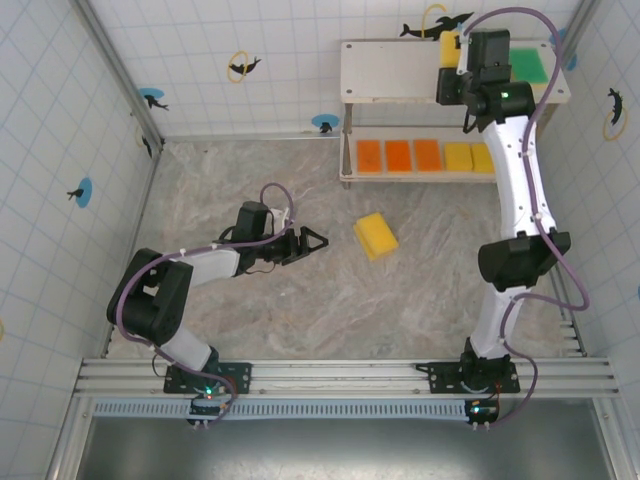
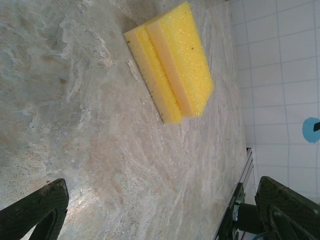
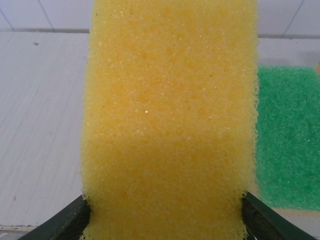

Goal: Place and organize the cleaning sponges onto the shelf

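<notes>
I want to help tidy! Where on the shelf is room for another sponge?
The pale top board is bare from its left end to the yellow foam sponge near the green rectangular sponge. The lower board is crowded: orange sponges and yellow ones side by side.

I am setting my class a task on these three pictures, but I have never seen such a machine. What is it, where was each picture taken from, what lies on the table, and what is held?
These are two robot arms mounted on a metal rail along the edge of a marbled table. One picture looks down from above and behind them; the other two come from a camera on each wrist. The left arm has its jaws open and empty, pointing towards a yellow rectangular foam sponge lying on the table. The right arm reaches to the top board of an off-white two-tier shelf, its jaws shut on another yellow foam sponge, beside a green sponge. On the lower board lie three orange sponges and two yellow ones.
</notes>
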